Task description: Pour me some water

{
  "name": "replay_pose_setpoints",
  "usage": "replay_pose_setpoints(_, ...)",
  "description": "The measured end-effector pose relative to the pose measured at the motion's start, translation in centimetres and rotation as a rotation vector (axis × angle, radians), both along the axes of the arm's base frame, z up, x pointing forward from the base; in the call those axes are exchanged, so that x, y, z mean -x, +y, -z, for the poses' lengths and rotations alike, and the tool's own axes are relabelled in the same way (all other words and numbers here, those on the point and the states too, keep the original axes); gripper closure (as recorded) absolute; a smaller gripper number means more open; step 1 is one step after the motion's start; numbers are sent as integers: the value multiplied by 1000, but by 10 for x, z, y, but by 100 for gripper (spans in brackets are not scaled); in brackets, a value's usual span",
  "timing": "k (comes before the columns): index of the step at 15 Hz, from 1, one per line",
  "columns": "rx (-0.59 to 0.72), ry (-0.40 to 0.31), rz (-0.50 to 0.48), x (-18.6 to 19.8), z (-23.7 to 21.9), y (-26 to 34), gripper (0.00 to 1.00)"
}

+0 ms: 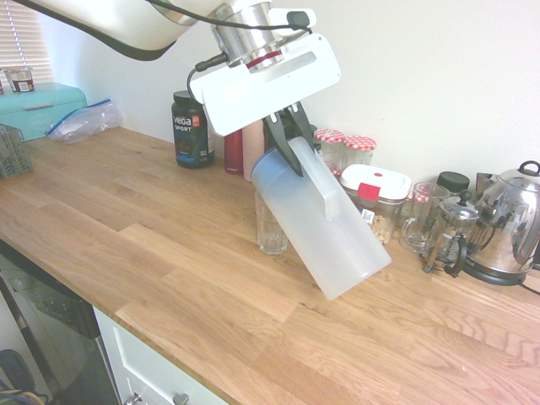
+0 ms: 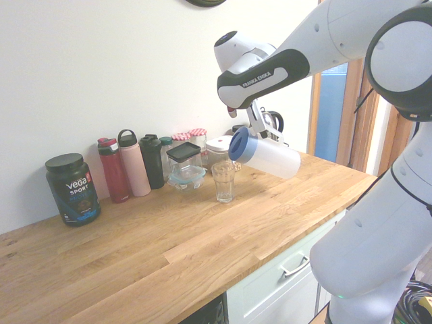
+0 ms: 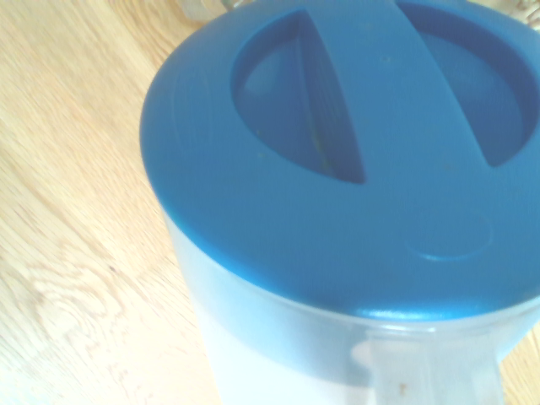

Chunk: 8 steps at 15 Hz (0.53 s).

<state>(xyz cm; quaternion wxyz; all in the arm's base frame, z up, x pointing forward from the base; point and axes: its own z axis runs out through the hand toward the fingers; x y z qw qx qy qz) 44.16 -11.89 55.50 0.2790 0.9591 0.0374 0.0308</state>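
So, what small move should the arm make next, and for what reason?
Probably tip the pitcher a little further. The gripper holds it by its handle, tilted, with the blue lid end highest and just above the rim of the glass on the counter. No water can be seen running into the glass, so the pour seems not yet begun.
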Motion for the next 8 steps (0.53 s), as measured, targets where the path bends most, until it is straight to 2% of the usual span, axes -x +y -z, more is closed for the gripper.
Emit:
replay_pose_setpoints(5, 11, 4, 5, -10, 7, 5, 100)
replay_pose_setpoints(8, -62, -62, 40, -6, -3, -14, 100)
